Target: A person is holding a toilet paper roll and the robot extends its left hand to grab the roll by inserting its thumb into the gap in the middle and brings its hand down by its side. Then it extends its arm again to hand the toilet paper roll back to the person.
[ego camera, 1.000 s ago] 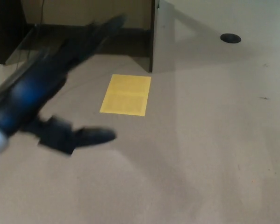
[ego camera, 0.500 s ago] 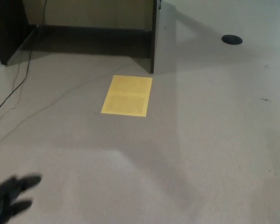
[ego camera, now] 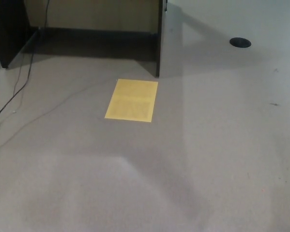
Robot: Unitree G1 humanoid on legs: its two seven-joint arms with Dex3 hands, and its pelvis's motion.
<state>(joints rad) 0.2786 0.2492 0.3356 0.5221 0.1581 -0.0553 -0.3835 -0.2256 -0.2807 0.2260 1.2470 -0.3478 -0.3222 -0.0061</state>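
Neither of my hands shows in the head view at this moment. No toilet paper roll and no person are in sight. The grey carpeted floor (ego camera: 207,159) fills most of the picture.
A yellow sheet (ego camera: 131,100) lies flat on the floor at the middle. Behind it stands a dark desk with an upright panel (ego camera: 158,38). A thin black cable (ego camera: 19,89) runs across the floor at the left. A round black floor cap (ego camera: 240,42) sits at the far right.
My left arm swung down from the upper left, showed only as fingers at the bottom left corner, and has now dropped out of the picture.
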